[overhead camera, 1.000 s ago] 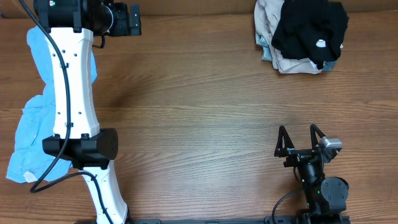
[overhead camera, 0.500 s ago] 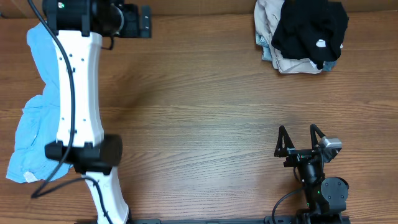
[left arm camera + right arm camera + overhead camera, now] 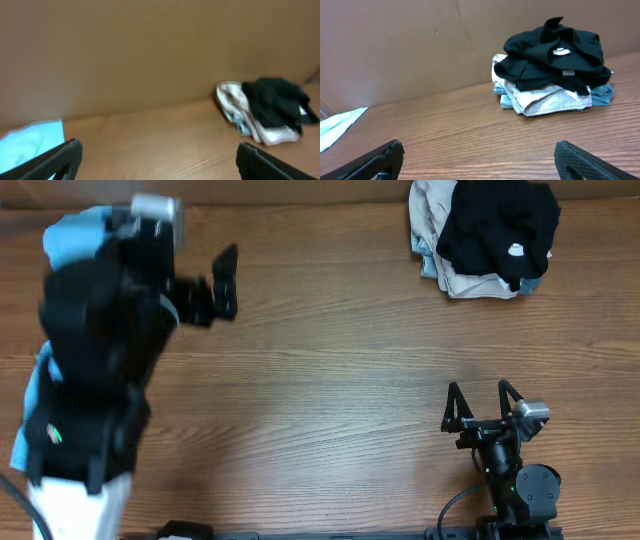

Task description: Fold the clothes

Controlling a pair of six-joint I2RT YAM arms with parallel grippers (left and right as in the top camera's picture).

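The black shirt (image 3: pixel 497 225) lies crumpled atop the beige pieces (image 3: pixel 468 282) at the far right corner of the surface (image 3: pixel 330 380); the light blue tee (image 3: pixel 65 235) sprawls along the left edge, partly under the left arm. Both the left fingers (image 3: pixel 227 262) and right fingers (image 3: pixel 454 405) stand apart, empty, well clear of cloth. A deep pinch into the heap would likely catch beige layers too and drag the whole stack.

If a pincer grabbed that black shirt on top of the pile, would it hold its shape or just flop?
Probably flop: the black shirt lies crumpled in soft folds. It likely hangs limp when lifted. It may drag the beige piece beneath, since it rests on it.
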